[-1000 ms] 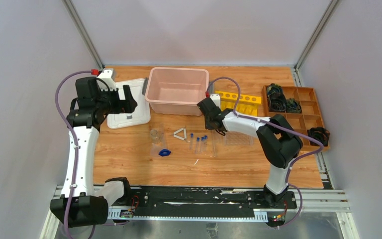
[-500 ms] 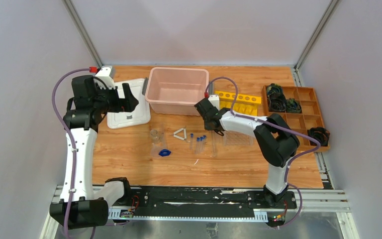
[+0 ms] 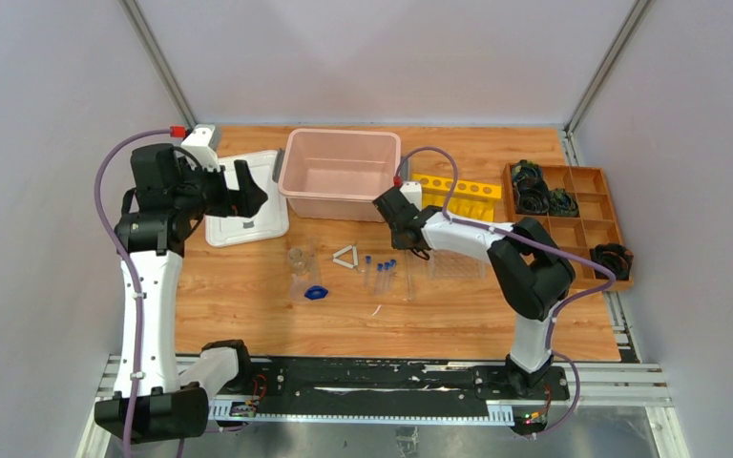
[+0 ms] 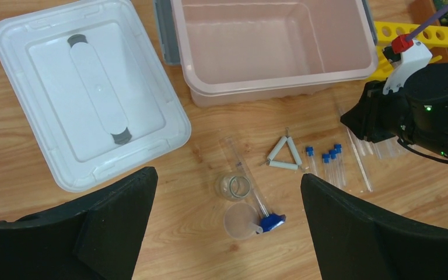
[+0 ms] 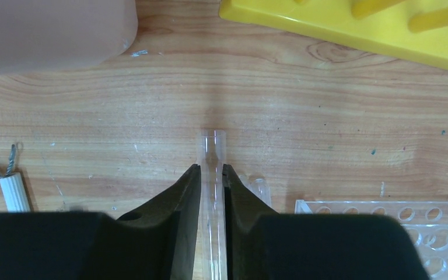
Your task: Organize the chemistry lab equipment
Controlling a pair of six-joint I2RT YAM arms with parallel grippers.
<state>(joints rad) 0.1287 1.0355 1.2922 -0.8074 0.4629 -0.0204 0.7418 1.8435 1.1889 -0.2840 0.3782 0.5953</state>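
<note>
1. Wooden bench [image 3: 248,315], pale walls [image 3: 363,57].
2. Mid-bench: four blue-capped tubes [image 4: 325,157], one beaker, one funnel, one triangle frame [image 4: 284,156].
3. Left fingers [image 4: 111,221] wide apart, empty; right fingers [image 5: 175,204] clamp one clear tube [image 5: 211,151] beside the rack [image 5: 385,233].

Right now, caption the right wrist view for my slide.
Right claw clamps a clear tube; yellow rack and pink bin beyond.

The bin [image 3: 334,202] sits at the back of the table [image 3: 248,320], with the lid [image 3: 245,200] to its left, a holed block [image 3: 458,194] to its right and a compartment tray [image 3: 592,181] farthest right. In front of the bin, left to right, lie beaker, funnel, triangle frame [image 4: 283,165], capped tubes [image 3: 380,272] and tube rack [image 3: 456,265]. A small piece [image 3: 316,292] lies just before the beaker and funnel.
</note>
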